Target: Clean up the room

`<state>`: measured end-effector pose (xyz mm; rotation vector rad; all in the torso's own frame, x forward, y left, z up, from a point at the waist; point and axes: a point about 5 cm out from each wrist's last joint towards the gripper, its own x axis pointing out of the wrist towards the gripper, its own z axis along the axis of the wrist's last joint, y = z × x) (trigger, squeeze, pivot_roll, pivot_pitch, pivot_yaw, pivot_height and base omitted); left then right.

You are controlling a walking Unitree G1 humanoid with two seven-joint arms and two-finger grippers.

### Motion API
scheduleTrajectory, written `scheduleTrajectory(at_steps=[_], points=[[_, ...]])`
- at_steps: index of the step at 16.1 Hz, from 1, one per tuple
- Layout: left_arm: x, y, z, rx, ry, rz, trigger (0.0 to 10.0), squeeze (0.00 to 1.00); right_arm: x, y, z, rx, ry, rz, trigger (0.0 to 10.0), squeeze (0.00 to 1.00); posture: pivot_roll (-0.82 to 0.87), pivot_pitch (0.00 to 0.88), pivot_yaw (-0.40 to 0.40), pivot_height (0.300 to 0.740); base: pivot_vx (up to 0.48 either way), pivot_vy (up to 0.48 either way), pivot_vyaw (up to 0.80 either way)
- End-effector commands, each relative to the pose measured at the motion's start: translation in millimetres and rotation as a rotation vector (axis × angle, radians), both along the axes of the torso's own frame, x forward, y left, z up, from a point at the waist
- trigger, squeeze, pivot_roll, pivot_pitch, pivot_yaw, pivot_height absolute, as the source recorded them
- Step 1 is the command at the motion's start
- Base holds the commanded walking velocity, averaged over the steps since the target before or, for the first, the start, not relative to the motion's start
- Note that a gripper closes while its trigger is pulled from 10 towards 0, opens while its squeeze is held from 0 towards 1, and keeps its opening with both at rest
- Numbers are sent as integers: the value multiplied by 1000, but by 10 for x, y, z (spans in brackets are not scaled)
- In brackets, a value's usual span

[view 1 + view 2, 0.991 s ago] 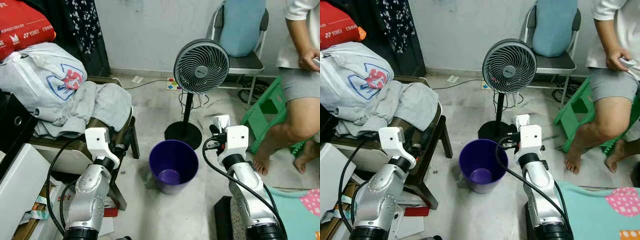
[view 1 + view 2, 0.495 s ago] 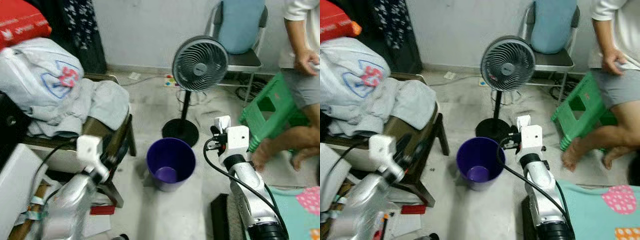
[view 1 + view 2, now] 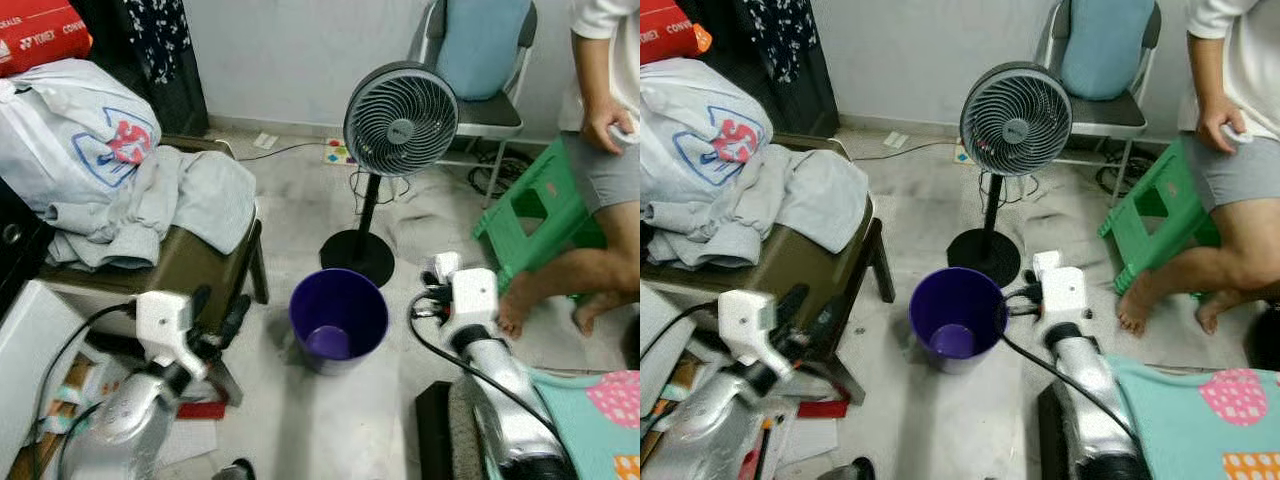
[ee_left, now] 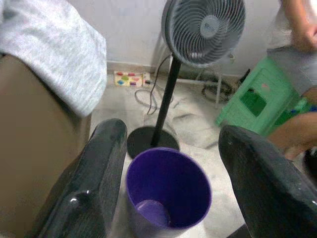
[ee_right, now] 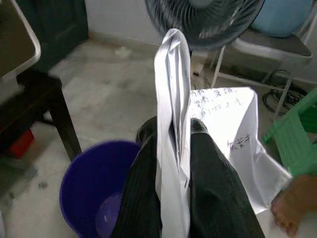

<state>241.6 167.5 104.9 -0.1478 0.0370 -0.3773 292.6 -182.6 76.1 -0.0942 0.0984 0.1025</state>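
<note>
even soft indoor light, faint shadows, wrist views slightly blurred

A pedestal fan (image 3: 400, 120) stands on the floor. Behind the fan, a grey chair (image 3: 480, 118) holds a blue cushion (image 3: 484, 45); beside it a person (image 3: 600, 150) sits by a green stool (image 3: 540, 215).

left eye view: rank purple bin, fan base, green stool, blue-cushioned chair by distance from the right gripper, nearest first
From the right gripper, shut on a sheet of paper:
1. Purple bin, to its left.
2. Fan base, ahead-left; close to the bin's rank.
3. Green stool, ahead-right.
4. Blue-cushioned chair, against the far wall.
</note>
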Motion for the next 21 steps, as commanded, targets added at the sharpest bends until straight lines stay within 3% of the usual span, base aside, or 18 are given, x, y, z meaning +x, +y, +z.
scheduleTrajectory(at_steps=[1, 7, 11, 21], points=[[-5, -7, -9, -5, 16, -10, 10000, 0, -5, -6, 25, 0, -13, 1, 10000, 0, -104, 191, -43, 740, 0, 0, 800], [89, -70, 43, -13, -1, -44, 10000, 0, -12, -71, 25, -13, -19, -24, 10000, 0, -127, 189, -25, 740, 0, 0, 67], [111, -85, 50, -14, -5, -50, 10000, 0, 0, -51, 26, -14, -21, -16, 10000, 0, -121, 175, -28, 740, 0, 0, 389], [145, -139, 70, -42, -24, -72, 10000, 0, 70, -30, 74, -19, -41, -8, 10000, 0, -125, 159, -35, 740, 28, 0, 0]])
